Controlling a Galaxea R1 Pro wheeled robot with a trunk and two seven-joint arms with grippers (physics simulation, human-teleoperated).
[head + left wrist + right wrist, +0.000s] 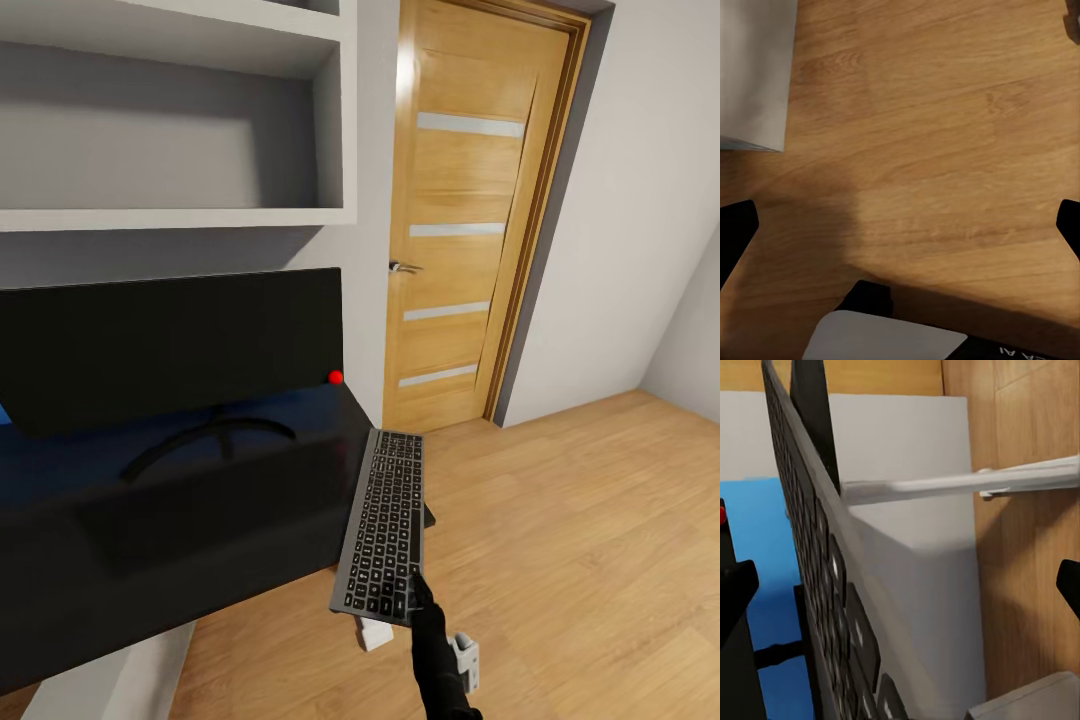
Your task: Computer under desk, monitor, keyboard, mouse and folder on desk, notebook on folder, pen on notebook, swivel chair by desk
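One keyboard (383, 520) at lower centre of head view, half overhanging bench (200, 540) right edge, right of monitor (170, 350). Right gripper (415, 590) clamped on its near short end. We judge it light, stiff, slick; end grip lets it sag or twist, so mid-length hold safer. Left gripper (900, 225) spread, empty, over wood floor (930, 150).

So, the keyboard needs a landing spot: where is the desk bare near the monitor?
The desk top is bare in front of the monitor, from its base to the near edge. The keyboard, held by the right gripper, overhangs the right end.
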